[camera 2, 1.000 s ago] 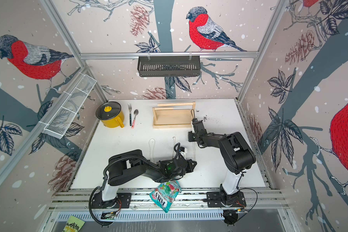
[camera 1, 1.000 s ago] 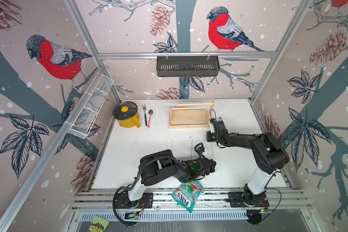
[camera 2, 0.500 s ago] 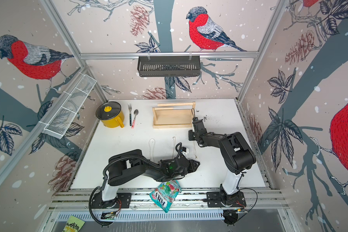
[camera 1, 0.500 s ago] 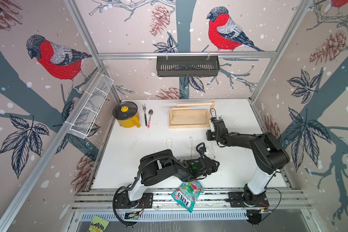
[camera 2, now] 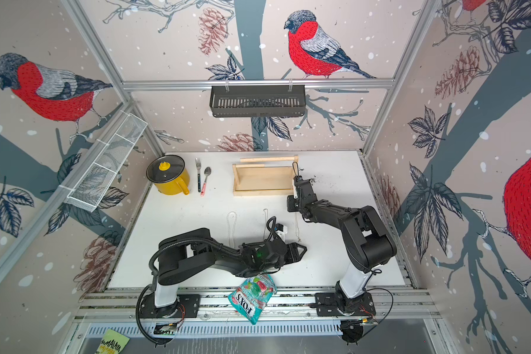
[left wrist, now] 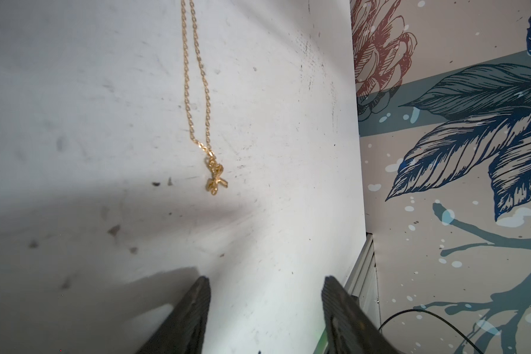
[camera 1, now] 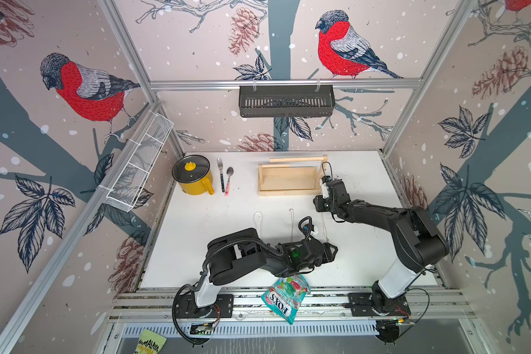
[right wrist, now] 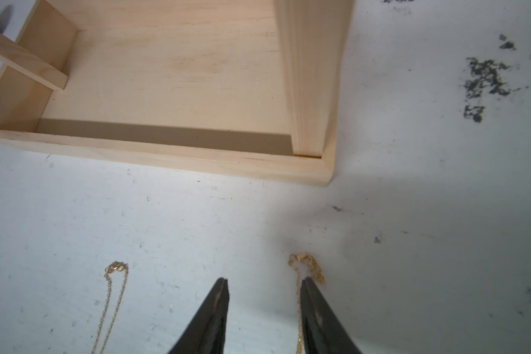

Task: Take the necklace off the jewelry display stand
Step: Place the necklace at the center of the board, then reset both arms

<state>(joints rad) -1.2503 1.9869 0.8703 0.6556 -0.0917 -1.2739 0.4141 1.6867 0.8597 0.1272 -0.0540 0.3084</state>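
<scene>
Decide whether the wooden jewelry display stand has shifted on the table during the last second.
No. The jewelry display stand keeps the same gap to the spoon beside it in a top view, with no shift either way.

White table (camera 1: pixel 212 245); jewelry display stand (camera 1: pixel 288 192); yellow pot (camera 1: pixel 193 179); fork (camera 1: pixel 221 174); spoon (camera 1: pixel 229 180); three necklaces (camera 1: pixel 291 225)

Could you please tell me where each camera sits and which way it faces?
Top views: overhead, facing down at the white table and light wooden jewelry display stand; left arm, right arm show.
Left wrist: behind the open left gripper, facing a gold bow-pendant chain necklace.
Right wrist: behind the open right gripper, facing the stand's corner.
Shared: both wrist views apparently show that necklace.
</scene>
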